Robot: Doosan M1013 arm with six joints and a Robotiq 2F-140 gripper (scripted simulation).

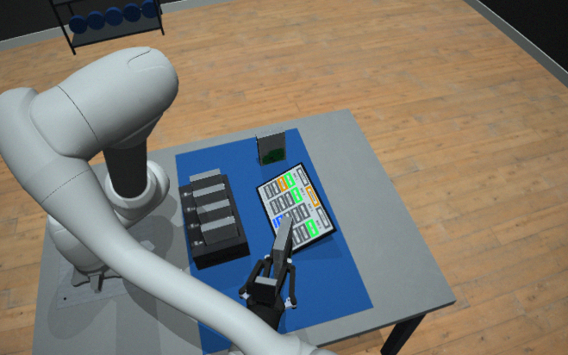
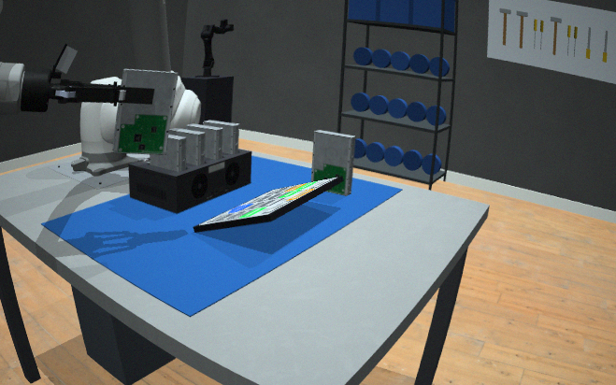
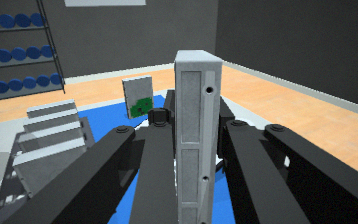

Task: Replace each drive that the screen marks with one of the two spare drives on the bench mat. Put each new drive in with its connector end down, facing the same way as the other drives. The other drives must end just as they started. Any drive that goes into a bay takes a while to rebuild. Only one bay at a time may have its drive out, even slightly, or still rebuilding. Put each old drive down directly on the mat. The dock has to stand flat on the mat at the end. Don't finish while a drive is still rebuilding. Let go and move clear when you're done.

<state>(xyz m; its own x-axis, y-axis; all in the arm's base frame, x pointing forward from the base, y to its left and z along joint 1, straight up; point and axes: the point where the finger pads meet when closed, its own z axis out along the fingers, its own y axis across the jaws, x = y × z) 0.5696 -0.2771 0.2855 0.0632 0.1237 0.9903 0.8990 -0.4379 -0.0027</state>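
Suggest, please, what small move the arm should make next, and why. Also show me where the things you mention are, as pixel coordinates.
I would probably carry the drive (image 1: pixel 282 242) (image 2: pixel 145 107) (image 3: pixel 192 110) toward a clear patch of mat (image 1: pixel 321 286) (image 2: pixel 176 272) and lower it there: the gripper (image 1: pixel 280 259) (image 2: pixel 135 95) (image 3: pixel 191 104) holds it aloft, while four drives already fill the dock (image 1: pixel 221 255) (image 2: pixel 156 191) (image 3: pixel 10 170).

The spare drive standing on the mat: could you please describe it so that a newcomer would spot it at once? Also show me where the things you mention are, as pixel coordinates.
On the grey table lies a blue mat (image 1: pixel 321 282) (image 2: pixel 180 281) (image 3: pixel 102 117). Near its far edge, just beyond the tilted screen (image 1: pixel 284 198) (image 2: pixel 271 203), a silver drive (image 1: pixel 270 145) (image 2: pixel 333 150) (image 3: pixel 138 90) stands upright. Unlike the dock's four drives, it stands alone, its green circuit board showing.
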